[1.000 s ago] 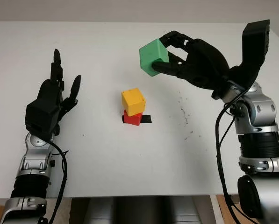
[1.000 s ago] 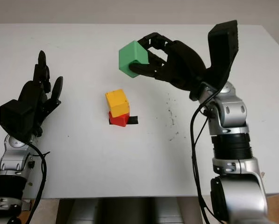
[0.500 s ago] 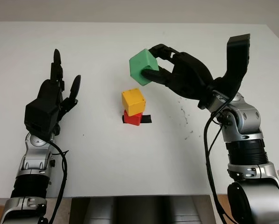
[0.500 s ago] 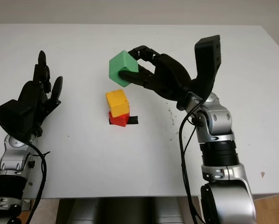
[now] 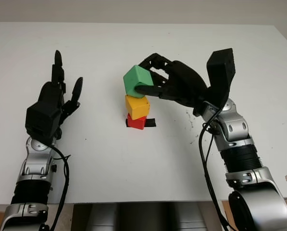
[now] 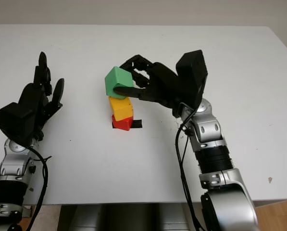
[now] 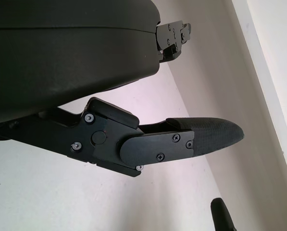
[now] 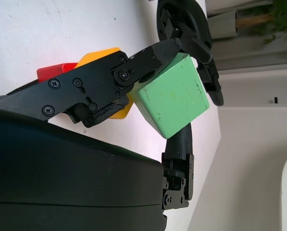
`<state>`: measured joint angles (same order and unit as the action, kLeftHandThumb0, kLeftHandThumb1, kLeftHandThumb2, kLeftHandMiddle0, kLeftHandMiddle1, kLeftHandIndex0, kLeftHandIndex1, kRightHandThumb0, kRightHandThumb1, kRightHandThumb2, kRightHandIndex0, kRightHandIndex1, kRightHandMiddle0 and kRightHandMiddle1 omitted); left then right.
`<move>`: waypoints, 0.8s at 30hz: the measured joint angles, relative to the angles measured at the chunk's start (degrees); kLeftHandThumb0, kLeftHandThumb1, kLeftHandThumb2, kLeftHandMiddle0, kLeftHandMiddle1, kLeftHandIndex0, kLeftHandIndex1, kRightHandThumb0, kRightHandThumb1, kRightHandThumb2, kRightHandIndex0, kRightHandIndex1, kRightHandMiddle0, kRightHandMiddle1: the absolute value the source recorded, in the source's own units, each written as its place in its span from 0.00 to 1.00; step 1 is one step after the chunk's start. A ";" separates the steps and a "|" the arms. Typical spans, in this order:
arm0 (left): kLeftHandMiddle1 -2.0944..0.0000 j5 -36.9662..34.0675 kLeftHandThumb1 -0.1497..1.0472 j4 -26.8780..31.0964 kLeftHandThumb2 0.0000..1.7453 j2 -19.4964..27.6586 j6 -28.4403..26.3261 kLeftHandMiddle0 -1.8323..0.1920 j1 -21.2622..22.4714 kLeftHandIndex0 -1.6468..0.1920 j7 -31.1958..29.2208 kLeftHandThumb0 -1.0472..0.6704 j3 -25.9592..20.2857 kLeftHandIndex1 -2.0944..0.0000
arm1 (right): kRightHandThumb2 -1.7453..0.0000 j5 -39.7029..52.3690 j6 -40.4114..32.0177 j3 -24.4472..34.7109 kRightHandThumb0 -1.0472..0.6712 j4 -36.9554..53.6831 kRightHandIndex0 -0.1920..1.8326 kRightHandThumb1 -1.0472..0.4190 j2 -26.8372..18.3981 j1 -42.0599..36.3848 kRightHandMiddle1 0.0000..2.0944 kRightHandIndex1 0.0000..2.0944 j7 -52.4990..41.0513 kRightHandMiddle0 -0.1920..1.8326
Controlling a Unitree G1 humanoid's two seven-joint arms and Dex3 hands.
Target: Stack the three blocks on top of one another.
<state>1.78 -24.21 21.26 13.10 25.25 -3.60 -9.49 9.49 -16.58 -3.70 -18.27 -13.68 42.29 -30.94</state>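
A yellow block [image 5: 137, 106] sits on a red block [image 5: 136, 122] near the middle of the white table [image 5: 133, 163]. My right hand [image 5: 150, 84] is shut on a green block [image 5: 135, 80], tilted, which hangs just above the yellow block and may touch its top. In the right wrist view the green block [image 8: 171, 97] sits between the fingers [image 8: 119, 77], with the yellow block [image 8: 101, 54] and red block [image 8: 54, 71] behind. My left hand [image 5: 54, 98] is open, raised over the table's left side.
A short strip of black tape [image 5: 150, 122] lies on the table beside the red block. Small dark specks [image 5: 189, 115] mark the surface to the right of the stack. The table's front edge [image 5: 133, 201] runs near the bottom.
My right hand has carried the green block down and to the left, from high at the right of the stack to just over the yellow block. The left hand has not moved.
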 measured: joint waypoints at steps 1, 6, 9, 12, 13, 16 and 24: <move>1.00 0.02 1.00 0.00 0.32 0.00 0.00 1.00 -0.06 1.00 0.03 0.13 0.00 1.00 | 0.97 -0.19 -0.01 -0.08 0.37 0.00 0.12 0.05 -0.01 0.01 0.85 0.03 -0.09 0.21; 1.00 0.07 1.00 0.00 0.32 0.00 0.00 1.00 -0.27 1.00 0.12 0.13 0.00 1.00 | 0.97 -0.67 -0.50 -0.11 0.36 0.00 0.12 0.06 -0.33 0.03 0.85 0.03 -0.48 0.22; 1.00 -0.02 1.00 0.00 0.32 0.00 0.00 1.00 -0.27 1.00 0.06 0.13 0.00 1.00 | 0.97 -0.70 -0.72 -0.08 0.35 0.01 0.13 0.06 -0.59 0.11 0.84 0.03 -0.69 0.23; 1.00 0.03 1.00 0.00 0.31 -0.01 -0.03 1.00 -0.27 1.00 0.18 0.13 0.00 1.00 | 0.97 -0.98 -1.30 0.01 0.35 0.36 0.13 0.05 -1.11 0.19 0.84 0.03 -0.65 0.23; 1.00 0.01 1.00 0.00 0.31 -0.02 -0.08 1.00 -0.27 1.00 0.18 0.13 0.00 1.00 | 0.97 -0.99 -1.65 0.03 0.35 0.72 0.13 0.05 -1.38 0.19 0.84 0.03 -0.66 0.23; 1.00 -0.08 1.00 -0.01 0.31 -0.14 -0.08 1.00 -0.28 1.00 0.17 0.13 0.00 1.00 | 0.97 -0.78 -3.28 0.64 0.35 2.22 0.13 0.05 -2.18 0.19 0.85 0.03 -0.81 0.22; 1.00 0.01 1.00 -0.03 0.31 -0.14 -0.06 1.00 -0.27 1.00 0.51 0.13 0.00 1.00 | 0.97 -0.03 -4.51 2.36 0.36 3.16 0.12 0.04 -3.63 0.74 0.86 0.02 -1.04 0.21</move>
<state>1.79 -24.24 21.12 13.04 24.98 -3.08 -9.49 9.45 -21.09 -1.34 -15.11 -17.31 43.03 -31.97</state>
